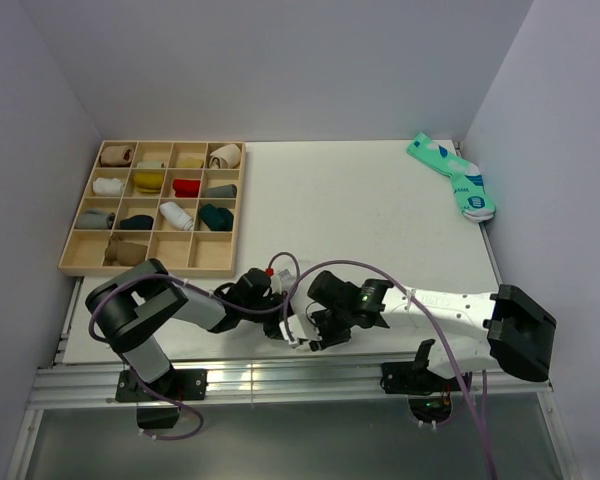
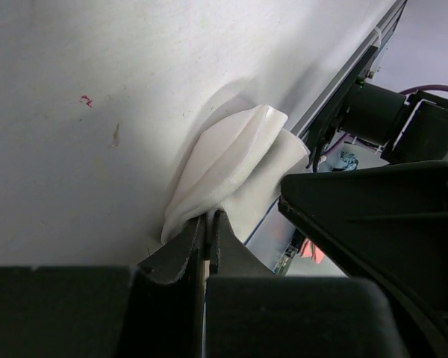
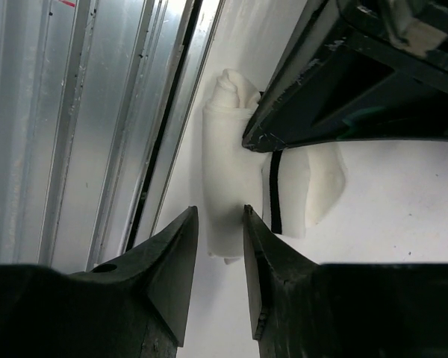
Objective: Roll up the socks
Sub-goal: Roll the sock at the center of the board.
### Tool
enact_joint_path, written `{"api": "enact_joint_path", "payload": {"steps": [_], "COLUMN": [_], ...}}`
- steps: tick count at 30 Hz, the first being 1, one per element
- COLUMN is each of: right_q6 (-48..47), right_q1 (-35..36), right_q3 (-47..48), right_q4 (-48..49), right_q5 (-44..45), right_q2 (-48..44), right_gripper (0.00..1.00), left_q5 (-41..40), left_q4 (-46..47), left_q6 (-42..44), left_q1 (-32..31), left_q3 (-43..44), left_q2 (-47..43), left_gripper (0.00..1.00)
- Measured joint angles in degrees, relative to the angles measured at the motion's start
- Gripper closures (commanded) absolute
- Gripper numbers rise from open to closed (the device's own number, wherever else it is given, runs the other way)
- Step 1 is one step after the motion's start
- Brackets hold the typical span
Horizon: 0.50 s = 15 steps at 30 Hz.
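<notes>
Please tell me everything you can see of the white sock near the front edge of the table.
The white sock is soft, plain fabric with a thin dark stripe. It lies folded on the white table, close to the metal rail at the near edge, with one end bunched into a small roll. The left claw is shut on one edge; the right claw is open around one end.

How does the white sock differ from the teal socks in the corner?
The white sock sits bunched at the near edge, pinched in the left fingers; the teal pair lies flat, untouched, at the far right corner. White versus patterned teal. Both are soft fabric.
</notes>
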Motion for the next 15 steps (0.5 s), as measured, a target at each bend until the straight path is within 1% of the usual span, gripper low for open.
{"api": "enact_joint_path", "payload": {"steps": [15], "right_q6": [0.7], "right_q1": [2.3], "right_q3": [0.5], "right_q4": [2.8], "right_q5": [3.3], "right_q2": [6.6], "right_gripper": [0.63], "left_q5": [1.2], "left_q4": [-4.2], "left_q6": [2.4], "left_q1": [1.2], "left_q3": [1.4], "left_q2": [-0.6], "left_gripper": [1.00]}}
